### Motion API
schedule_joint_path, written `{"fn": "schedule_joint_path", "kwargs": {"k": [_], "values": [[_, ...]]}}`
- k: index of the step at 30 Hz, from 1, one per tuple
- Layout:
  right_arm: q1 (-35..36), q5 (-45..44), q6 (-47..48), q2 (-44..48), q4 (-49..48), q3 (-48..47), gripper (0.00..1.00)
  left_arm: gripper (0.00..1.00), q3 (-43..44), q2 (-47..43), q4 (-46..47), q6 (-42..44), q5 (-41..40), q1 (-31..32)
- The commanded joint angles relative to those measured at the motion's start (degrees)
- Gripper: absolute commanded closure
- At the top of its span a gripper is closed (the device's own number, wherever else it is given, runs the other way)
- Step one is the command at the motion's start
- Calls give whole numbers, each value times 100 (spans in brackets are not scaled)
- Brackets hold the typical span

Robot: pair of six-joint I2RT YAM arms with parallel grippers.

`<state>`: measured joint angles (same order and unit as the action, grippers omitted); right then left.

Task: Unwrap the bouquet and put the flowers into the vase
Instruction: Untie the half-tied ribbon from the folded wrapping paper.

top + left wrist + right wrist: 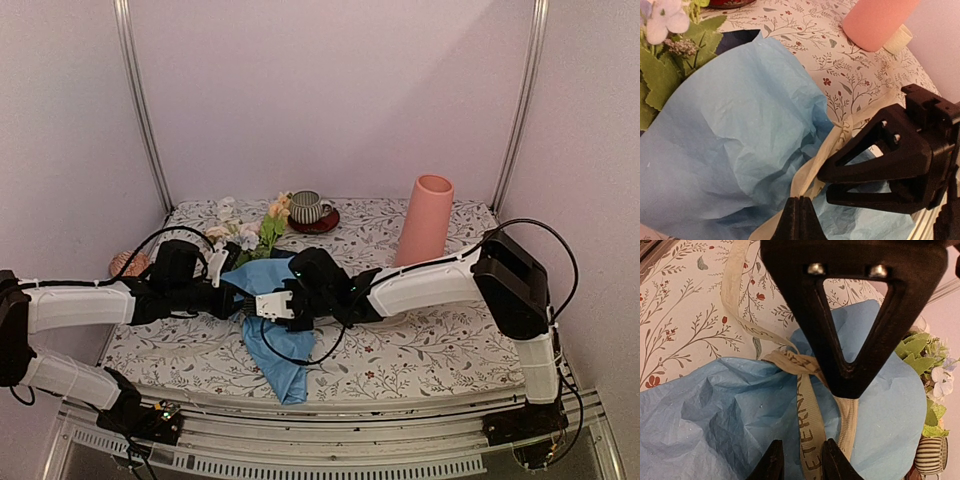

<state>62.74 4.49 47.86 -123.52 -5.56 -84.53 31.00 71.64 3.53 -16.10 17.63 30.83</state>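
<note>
Crinkled blue paper bouquet (283, 355) still tied; tall pink vase (425, 220) empty. Right tool (802, 455) narrow around cream ribbon (809, 415), left tool (800, 205) shut.

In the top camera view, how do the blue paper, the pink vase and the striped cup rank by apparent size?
1. blue paper, largest, though partly covered and nearer the camera.
2. pink vase.
3. striped cup, clearly smallest.
</note>
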Motion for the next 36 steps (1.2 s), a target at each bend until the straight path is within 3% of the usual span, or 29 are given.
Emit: {"fn": "schedule_joint_path", "kwargs": {"k": [1, 10, 15, 22, 36], "values": [[40, -124, 100, -258, 261, -267, 73, 100, -33, 32, 128, 28, 92, -46], [45, -235, 87, -518, 186, -458, 76, 100, -33, 53, 118, 23, 83, -42], [54, -342, -82, -303, 211, -431, 96, 100, -10, 52, 87, 20, 72, -46], [-21, -231, -624, 504, -441, 360, 97, 100, 8, 65, 39, 23, 24, -42], [-1288, 618, -3538, 1378, -981, 1822, 97, 100, 0, 30, -113, 72, -140, -42]]}}
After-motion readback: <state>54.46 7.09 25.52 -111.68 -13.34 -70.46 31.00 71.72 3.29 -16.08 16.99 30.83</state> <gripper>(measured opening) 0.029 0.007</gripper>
